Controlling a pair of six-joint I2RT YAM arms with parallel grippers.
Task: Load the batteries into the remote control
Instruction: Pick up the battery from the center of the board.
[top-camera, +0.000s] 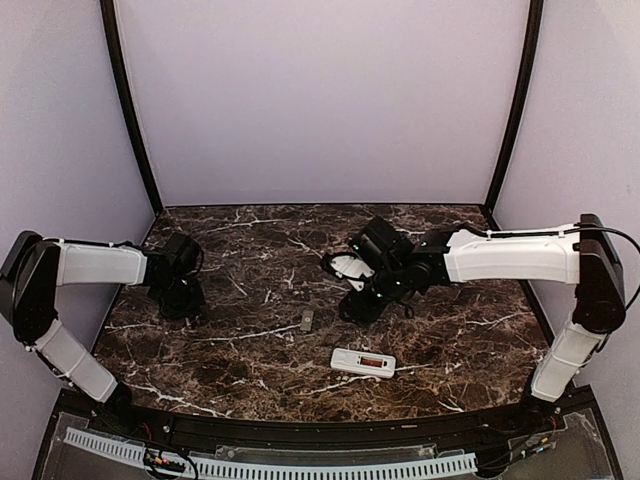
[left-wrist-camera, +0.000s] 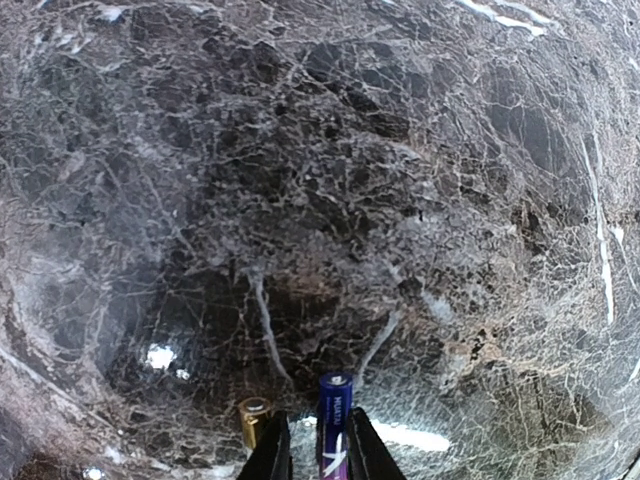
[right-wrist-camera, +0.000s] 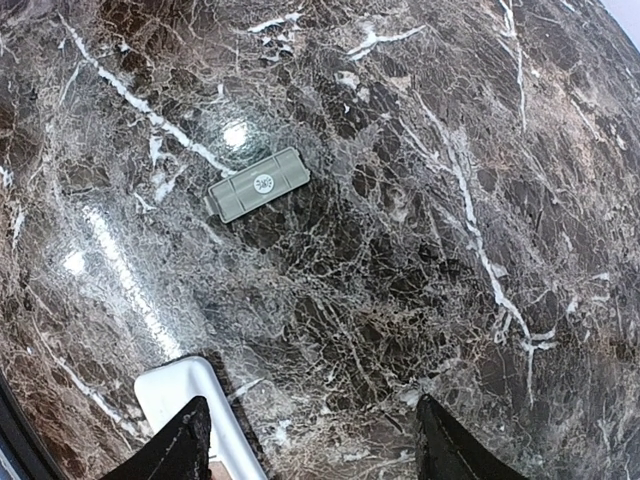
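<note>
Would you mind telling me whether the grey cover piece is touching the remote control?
Apart. The right wrist view shows bare marble between the cover piece and the remote control; the top view shows the same gap.

Left tool (left-wrist-camera: 320, 440) points down near the left edge of the table (top-camera: 200, 370), fingers narrowly apart. Right tool (right-wrist-camera: 310, 450) hangs mid-table, jaws wide.
</note>
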